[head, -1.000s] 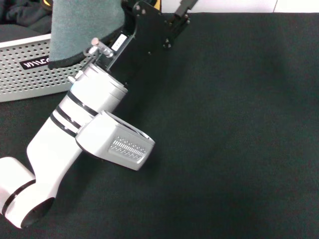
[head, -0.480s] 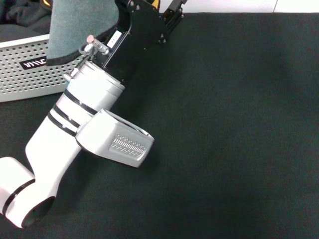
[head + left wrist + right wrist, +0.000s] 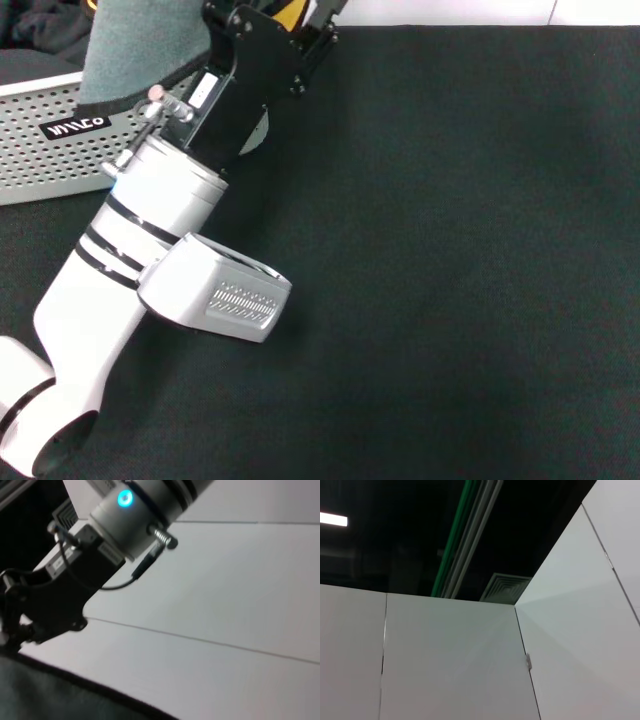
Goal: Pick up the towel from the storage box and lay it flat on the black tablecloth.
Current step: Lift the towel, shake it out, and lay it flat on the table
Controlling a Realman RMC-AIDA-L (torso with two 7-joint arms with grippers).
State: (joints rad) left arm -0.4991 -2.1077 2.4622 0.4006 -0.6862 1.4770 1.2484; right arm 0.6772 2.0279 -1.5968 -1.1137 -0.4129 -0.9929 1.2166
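Right gripper, raised out of the head view, carries the towel aloft; its fingertips run out of view, so whether they are pinched on the cloth or parted cannot be told from the pictures. Behind and to the left of the left gripper the towel hangs as a broad grey sheet with a thin dark hem along its lower edge, a sliver of its yellow-orange face peeking out beside the black wrist bracket. It drapes in front of the storage box, the pale perforated basket (black label with white logo facing the camera) that stands further left on the surface.

Holding the cloth high looks deliberate: it lets the towel fall open under its own weight and clear the basket's rim before being carried over. As it hangs, its long axis seems to run roughly up and down, hem lowest, though the upper part is out of view.

Spread wide to the left gripper's right and below it, the black tablecloth waits for the laying-out, not yet begun. Left gripper is partly visible; its wrist camera faces the right arm and wall panels.
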